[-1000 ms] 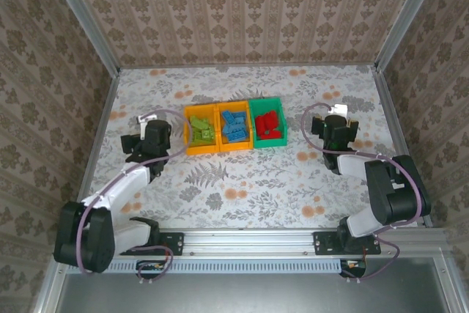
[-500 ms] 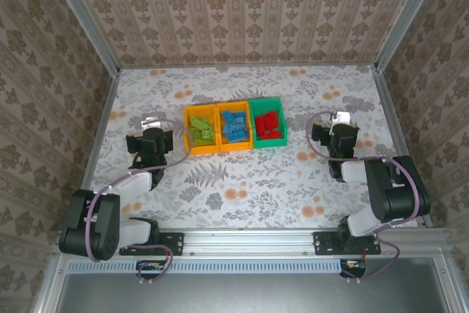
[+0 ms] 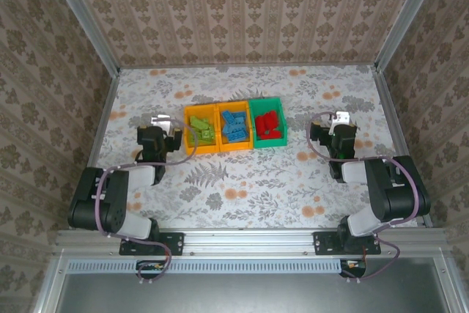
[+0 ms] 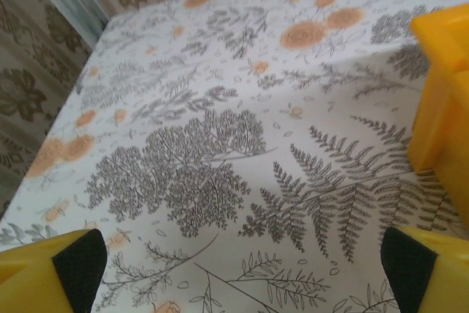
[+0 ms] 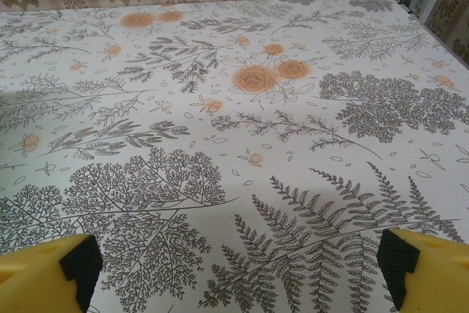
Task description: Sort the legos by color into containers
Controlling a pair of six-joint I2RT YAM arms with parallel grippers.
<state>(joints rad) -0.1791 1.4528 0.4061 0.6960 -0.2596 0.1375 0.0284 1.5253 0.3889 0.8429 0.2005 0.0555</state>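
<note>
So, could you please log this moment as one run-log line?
legos: sorted by colour into bins | left gripper: open, empty, left of bins | right gripper: open, empty, right of bins

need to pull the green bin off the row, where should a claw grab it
Best take the green bin by the rim of its right wall, coming from above on its right side, one finger inside, one outside. That wall faces bare table; the left wall is crowded by the orange bin of blue legos, and the open top leaves the rim exposed.
</note>
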